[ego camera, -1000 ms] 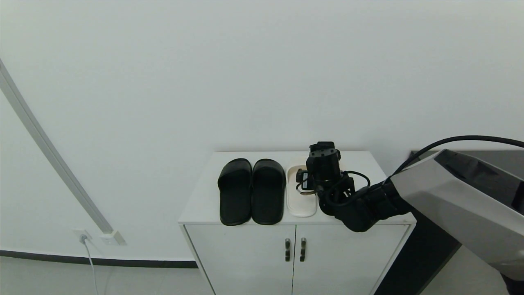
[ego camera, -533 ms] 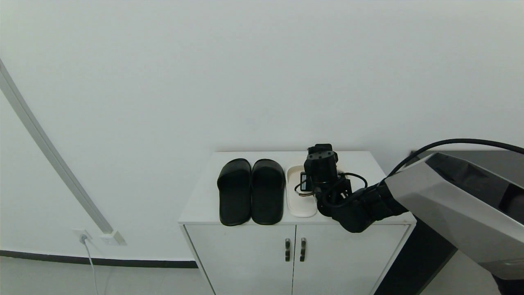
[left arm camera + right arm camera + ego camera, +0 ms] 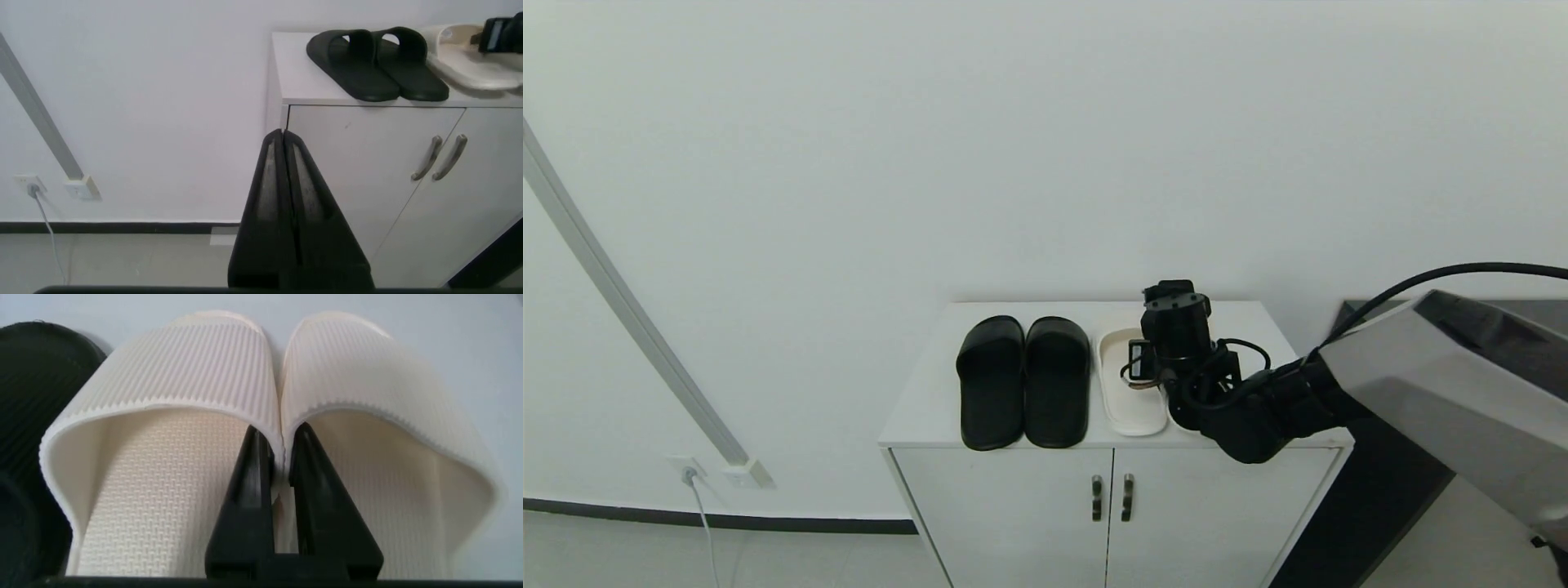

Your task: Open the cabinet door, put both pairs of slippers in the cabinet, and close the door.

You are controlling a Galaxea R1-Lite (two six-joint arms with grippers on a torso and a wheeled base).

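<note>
A white cabinet (image 3: 1013, 523) stands against the wall with both doors closed, handles (image 3: 1111, 496) side by side. On its top (image 3: 923, 400) lies a pair of black slippers (image 3: 1023, 382) and, to their right, a pair of white slippers (image 3: 1127, 404). My right gripper (image 3: 1168, 351) sits over the white pair. In the right wrist view one finger is inside each white slipper (image 3: 163, 457), and the right gripper (image 3: 283, 469) is shut on the two adjoining strap edges. My left gripper (image 3: 283, 139) is shut on nothing, low and left of the cabinet front (image 3: 359, 155).
The wall rises right behind the cabinet. A slanted cable duct (image 3: 621, 302) and a wall socket with a cord (image 3: 686, 469) are at the lower left. Dark furniture (image 3: 1380, 490) stands close to the cabinet's right side.
My right arm dipped, then rose and shifted slightly right. The visible white slipper has slid a little to the right and toward the front edge with it.
</note>
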